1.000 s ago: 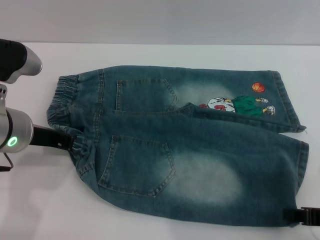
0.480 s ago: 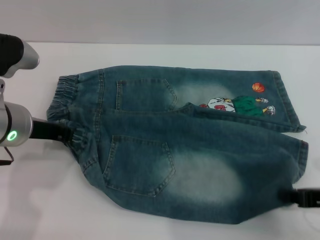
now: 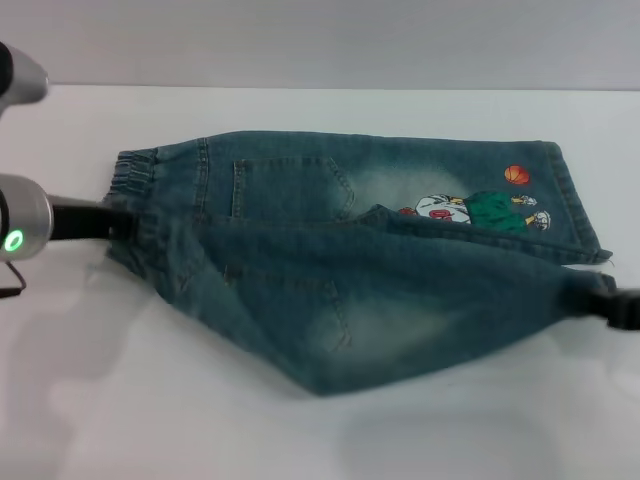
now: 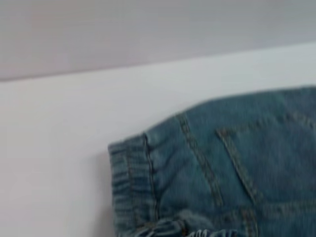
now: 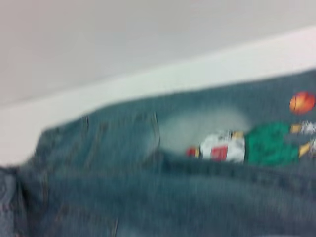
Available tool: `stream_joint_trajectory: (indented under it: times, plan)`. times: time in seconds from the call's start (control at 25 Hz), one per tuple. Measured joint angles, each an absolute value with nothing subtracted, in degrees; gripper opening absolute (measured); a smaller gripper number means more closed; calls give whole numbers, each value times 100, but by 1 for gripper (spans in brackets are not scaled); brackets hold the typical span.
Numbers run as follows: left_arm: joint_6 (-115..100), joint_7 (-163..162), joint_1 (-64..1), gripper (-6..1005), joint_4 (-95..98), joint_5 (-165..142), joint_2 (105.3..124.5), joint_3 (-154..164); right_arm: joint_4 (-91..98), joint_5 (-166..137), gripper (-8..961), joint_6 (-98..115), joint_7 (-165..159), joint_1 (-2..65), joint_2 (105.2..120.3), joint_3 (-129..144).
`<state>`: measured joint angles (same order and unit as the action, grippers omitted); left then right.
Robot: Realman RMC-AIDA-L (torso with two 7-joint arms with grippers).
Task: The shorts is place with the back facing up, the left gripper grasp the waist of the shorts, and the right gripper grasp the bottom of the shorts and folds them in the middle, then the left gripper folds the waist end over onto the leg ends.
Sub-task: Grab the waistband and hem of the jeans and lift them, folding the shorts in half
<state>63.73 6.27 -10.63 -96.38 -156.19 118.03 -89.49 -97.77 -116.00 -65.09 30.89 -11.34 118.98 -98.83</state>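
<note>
Head view: denim shorts [image 3: 370, 270] lie on a white table [image 3: 300, 440]; left gripper [image 3: 112, 222] clamps the waistband, right gripper [image 3: 600, 300] clamps the near leg hem, lifting the near half. Left wrist view: elastic waistband [image 4: 131, 187]. Right wrist view: cartoon print [image 5: 242, 145] on denim.

Faded blue denim shorts [image 3: 380, 290], cartoon print [image 3: 480, 208]
</note>
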Motion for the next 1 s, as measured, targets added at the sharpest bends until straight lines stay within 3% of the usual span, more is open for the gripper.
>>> stream_joint_trajectory:
  times: [1.0]
  plan:
    - [4773,1001,-1277,44,-8869,-14830,11790,-9544,-7341,-8726,61,-6208,5245,-362,11896,-11288]
